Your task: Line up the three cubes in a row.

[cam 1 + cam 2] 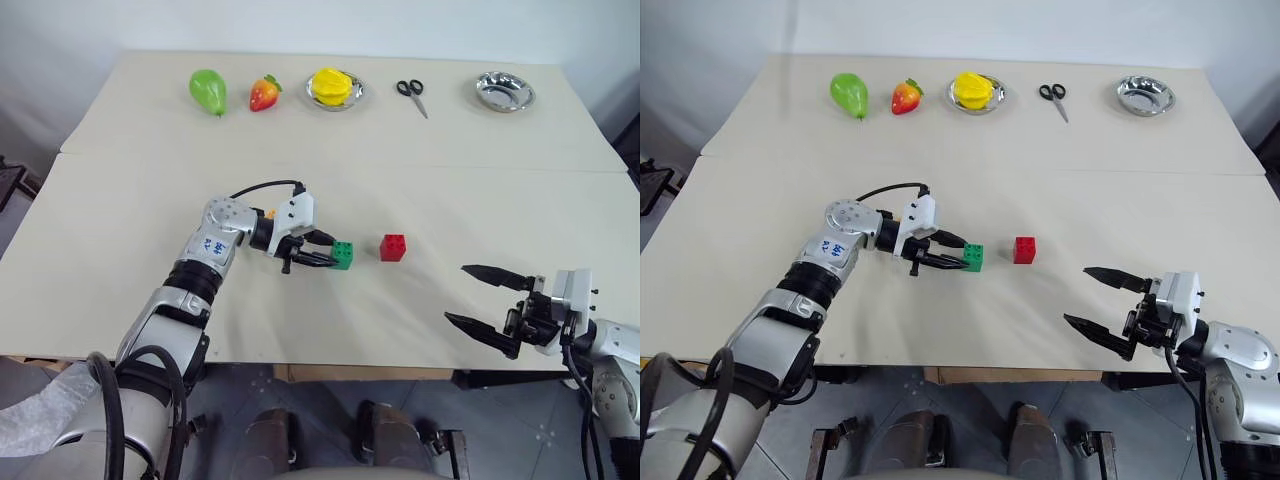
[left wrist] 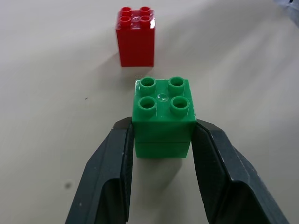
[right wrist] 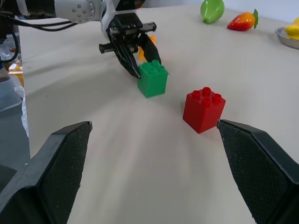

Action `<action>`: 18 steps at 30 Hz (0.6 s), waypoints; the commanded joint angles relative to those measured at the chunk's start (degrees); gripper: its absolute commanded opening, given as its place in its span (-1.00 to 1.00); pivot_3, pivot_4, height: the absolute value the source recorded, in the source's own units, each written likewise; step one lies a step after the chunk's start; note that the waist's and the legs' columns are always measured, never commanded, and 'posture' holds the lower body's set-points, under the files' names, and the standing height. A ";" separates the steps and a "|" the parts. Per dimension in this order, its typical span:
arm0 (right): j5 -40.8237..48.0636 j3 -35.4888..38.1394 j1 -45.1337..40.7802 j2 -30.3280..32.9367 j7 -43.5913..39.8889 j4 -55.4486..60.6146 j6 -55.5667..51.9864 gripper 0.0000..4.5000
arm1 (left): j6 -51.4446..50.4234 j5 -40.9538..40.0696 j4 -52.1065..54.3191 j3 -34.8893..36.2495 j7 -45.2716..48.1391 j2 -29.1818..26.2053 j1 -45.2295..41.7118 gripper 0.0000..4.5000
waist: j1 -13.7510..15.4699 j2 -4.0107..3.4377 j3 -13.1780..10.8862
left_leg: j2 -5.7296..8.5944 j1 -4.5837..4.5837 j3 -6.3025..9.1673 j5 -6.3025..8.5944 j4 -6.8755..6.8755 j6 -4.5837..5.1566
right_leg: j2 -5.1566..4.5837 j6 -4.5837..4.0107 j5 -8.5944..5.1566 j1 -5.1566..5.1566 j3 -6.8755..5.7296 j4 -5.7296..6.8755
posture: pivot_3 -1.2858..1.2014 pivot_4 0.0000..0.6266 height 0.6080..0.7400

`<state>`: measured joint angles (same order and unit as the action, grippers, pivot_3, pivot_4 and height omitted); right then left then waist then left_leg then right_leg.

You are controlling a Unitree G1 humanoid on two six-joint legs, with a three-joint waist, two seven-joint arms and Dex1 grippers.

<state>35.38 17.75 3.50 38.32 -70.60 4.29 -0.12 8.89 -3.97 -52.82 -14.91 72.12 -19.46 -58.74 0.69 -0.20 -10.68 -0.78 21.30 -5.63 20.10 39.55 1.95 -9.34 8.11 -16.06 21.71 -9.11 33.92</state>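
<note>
My left gripper (image 1: 333, 254) is shut on the green cube (image 1: 343, 255), its two black fingers (image 2: 110, 182) pressing the cube's sides at table level near the middle of the table. The red cube (image 1: 393, 247) stands a short gap to the right of it, studs up and free. Just a sliver of the orange cube (image 1: 270, 212) peeks out behind my left wrist. My right gripper (image 1: 456, 293) hovers open near the table's front right edge, level and aimed left toward the red cube (image 3: 203, 109), with nothing between its fingers.
Along the table's far edge lie a green pear (image 1: 207, 90), a strawberry (image 1: 264, 93), a metal dish (image 1: 352, 100) with a yellow fruit, scissors (image 1: 411, 95) and an empty metal bowl (image 1: 505, 92). A seam (image 1: 450, 167) crosses the tabletop.
</note>
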 commanded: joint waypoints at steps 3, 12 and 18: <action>0.77 1.14 0.60 -0.49 -0.83 -0.29 0.87 1.00 | 4.46 1.53 -5.06 1.81 -0.74 1.56 -2.70 -0.36 | 0.55 0.00 0.00 | 0.00 0.00 0.13 0.01 0.03 0.02 | 0.00 0.01 0.01 0.00 0.01 0.00 | 0.03 -0.52 1.00; 0.15 -0.23 0.02 -1.66 -0.52 -0.56 0.67 1.00 | 7.02 2.19 -12.07 4.62 -1.12 2.90 -5.49 -0.36 | 0.67 0.01 0.00 | 0.00 0.04 0.14 0.01 0.08 0.02 | 0.00 0.01 0.01 0.00 -0.02 0.03 | 0.03 -0.52 1.00; 0.16 -1.31 -0.31 -1.95 -0.44 -0.31 0.23 1.00 | 8.20 3.52 -13.84 4.60 0.93 3.56 -5.30 0.20 | 0.68 0.01 -0.01 | 0.01 0.05 0.10 0.01 0.09 0.03 | 0.00 0.01 0.01 0.00 -0.04 0.04 | 0.03 -0.52 1.00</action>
<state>35.13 15.89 3.27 36.46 -71.06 2.71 -0.06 16.17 -0.96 -66.39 -10.76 73.07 -16.04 -63.05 1.38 -0.19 -10.69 -0.78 21.35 -5.51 20.11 39.64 1.97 -9.34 8.12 -16.05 21.71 -9.15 33.95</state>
